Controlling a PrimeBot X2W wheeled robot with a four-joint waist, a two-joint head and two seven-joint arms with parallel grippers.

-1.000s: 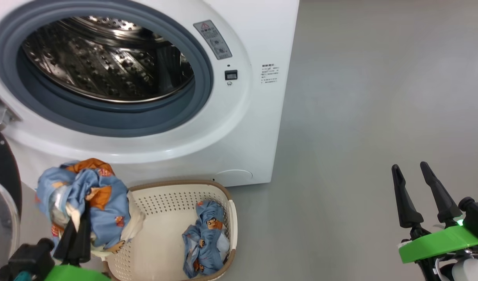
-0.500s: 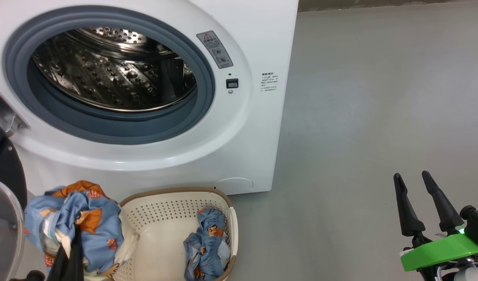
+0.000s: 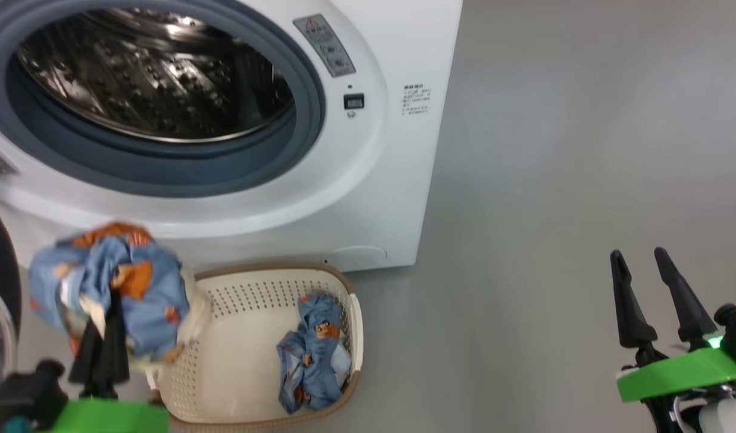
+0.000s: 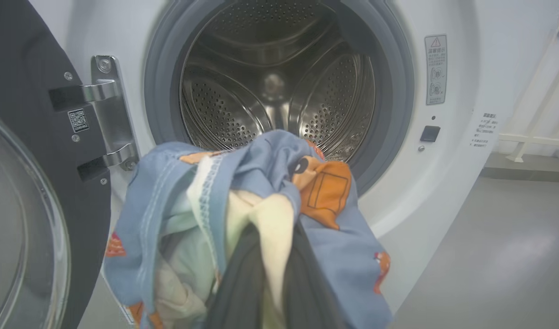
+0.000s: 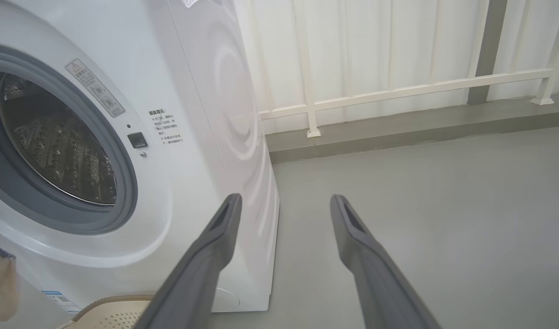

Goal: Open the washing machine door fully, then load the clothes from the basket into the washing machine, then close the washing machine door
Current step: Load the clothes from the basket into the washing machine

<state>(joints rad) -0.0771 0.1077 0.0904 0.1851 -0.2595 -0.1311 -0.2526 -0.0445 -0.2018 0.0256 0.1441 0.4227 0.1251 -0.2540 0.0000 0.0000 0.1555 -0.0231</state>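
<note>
Cloth this soft, light and floppy is best pinched at a bunched-up fold, and the left pincer (image 3: 103,343) is shut tight on one garment (image 3: 127,288) in front of the washing machine (image 3: 368,198), while the other garment (image 3: 311,355) lies in the basket (image 3: 266,272) and the right pincer (image 3: 641,264) is wide apart.

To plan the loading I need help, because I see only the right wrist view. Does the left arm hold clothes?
Observer: Yes. The left gripper, jaws shut, holds one blue bear-print garment up before the drum opening.
Operator: Is something in the basket?
Observer: A second garment lies inside the basket, near its right wall.
Operator: And the door?
Observer: The door stands swung wide open, left of the drum opening.
</note>
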